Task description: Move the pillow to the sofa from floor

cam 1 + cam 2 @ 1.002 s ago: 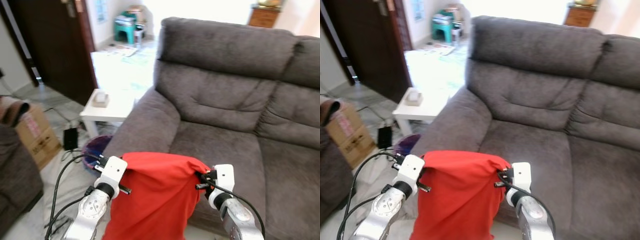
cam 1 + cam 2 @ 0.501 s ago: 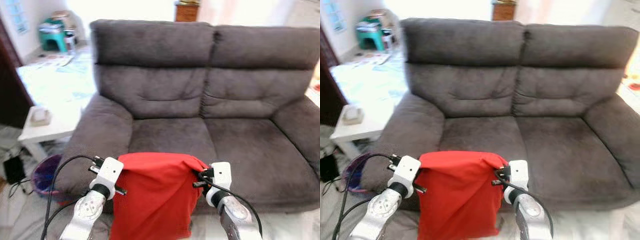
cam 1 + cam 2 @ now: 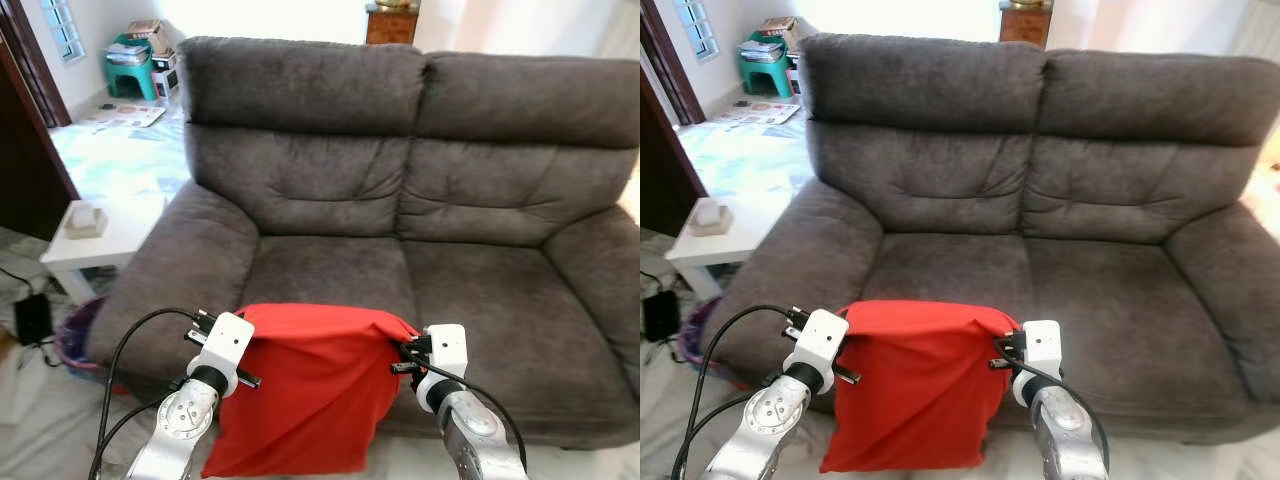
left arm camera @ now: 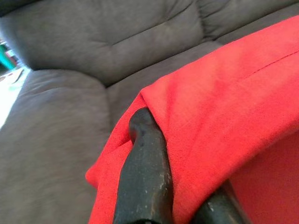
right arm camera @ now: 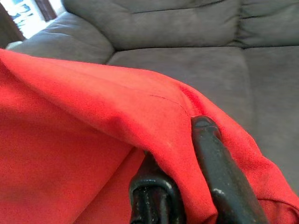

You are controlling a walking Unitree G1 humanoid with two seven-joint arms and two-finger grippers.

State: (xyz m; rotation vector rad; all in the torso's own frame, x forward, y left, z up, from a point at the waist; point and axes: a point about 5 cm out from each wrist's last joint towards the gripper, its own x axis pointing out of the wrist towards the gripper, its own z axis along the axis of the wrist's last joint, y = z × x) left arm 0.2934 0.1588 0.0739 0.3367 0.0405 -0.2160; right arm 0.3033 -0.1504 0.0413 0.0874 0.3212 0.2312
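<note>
A red pillow point(image 3: 300, 385) hangs between my two arms, held up off the floor in front of the dark grey sofa point(image 3: 400, 180). My left gripper point(image 3: 243, 327) is shut on the pillow's upper left corner. My right gripper point(image 3: 400, 352) is shut on its upper right corner. In the left wrist view a black finger point(image 4: 145, 163) pinches the red cloth point(image 4: 224, 102). The right wrist view shows a black finger point(image 5: 215, 158) clamped over a fold of the red cloth point(image 5: 70, 116). The pillow's top edge is level with the front of the sofa's left seat cushion point(image 3: 330, 275).
A white side table point(image 3: 95, 235) with a small box on it stands left of the sofa's armrest point(image 3: 175, 270). A purple bin point(image 3: 75, 340) and black cables point(image 3: 30, 320) lie on the floor below it. A dark door point(image 3: 30, 150) is at far left.
The camera has swung right and now faces the sofa squarely; a second ago it looked at the sofa's left end. Both grippers have kept their hold on the pillow.
</note>
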